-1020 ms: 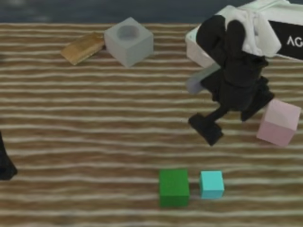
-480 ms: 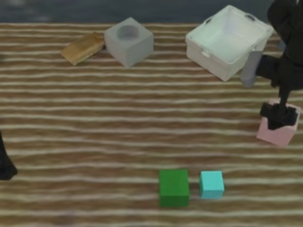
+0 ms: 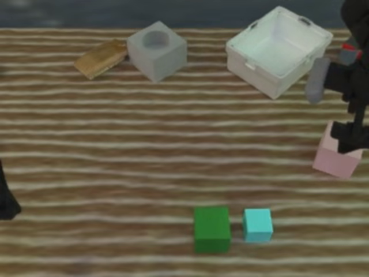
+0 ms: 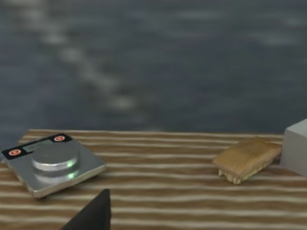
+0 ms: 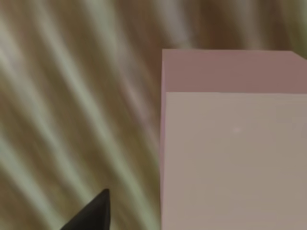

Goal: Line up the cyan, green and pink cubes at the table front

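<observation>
The right gripper (image 3: pixel 350 137) was down over the pink cube (image 3: pixel 334 160) at about four o'clock on the table (image 3: pixel 115 150), hard against the top view's right edge. Its dark body covered the cube's upper face from above. How far the fingers were parted I could not tell, and nothing showed a grip on the cube. The right wrist view was filled by the pink cube (image 5: pixel 235 153), very close, with one dark fingertip (image 5: pixel 93 213) out beside it over the striped wood.

Down at six o'clock, near the front edge, the green cube (image 3: pixel 211 228) and the cyan cube (image 3: pixel 258 225) sat side by side, a narrow gap between them, green toward the top view's left. The pink cube lay well apart from that pair, up and to the right.

At the back: a white bin (image 3: pixel 279 51) around one o'clock, a grey cube with a round hollow (image 3: pixel 157 49) near eleven, and a wooden brush (image 3: pixel 102 57) just beside it.

The left arm (image 3: pixel 7 199) waited at the left edge near eight o'clock, its fingers beyond telling. Its wrist view took in a scale (image 4: pixel 50 163) and the wooden brush (image 4: pixel 247 158).
</observation>
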